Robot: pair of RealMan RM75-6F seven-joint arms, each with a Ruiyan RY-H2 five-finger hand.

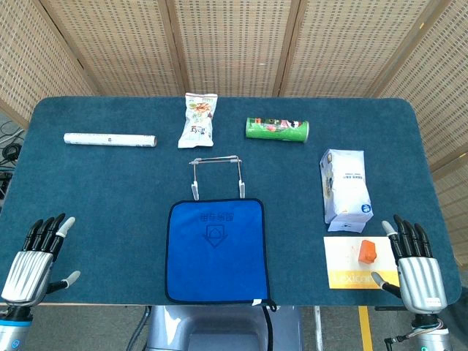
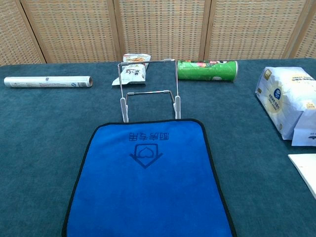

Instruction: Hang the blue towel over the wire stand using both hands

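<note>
The blue towel (image 1: 215, 248) (image 2: 148, 180) lies flat on the dark green table near its front edge, with a printed logo facing up. Just behind its far edge stands the wire stand (image 1: 216, 175) (image 2: 148, 89), upright and bare. My left hand (image 1: 35, 257) is held open above the front left corner of the table, well left of the towel. At the front right corner my right hand (image 1: 414, 263) is open too, fingers spread, beside a yellow card. Neither hand touches the towel. The chest view shows no hands.
A white roll (image 1: 110, 139) lies at the back left. A snack bag (image 1: 199, 119) and a green can (image 1: 277, 129) lie behind the stand. A white tissue pack (image 1: 344, 186) sits right, and an orange block (image 1: 367, 251) rests on a yellow card (image 1: 351, 269).
</note>
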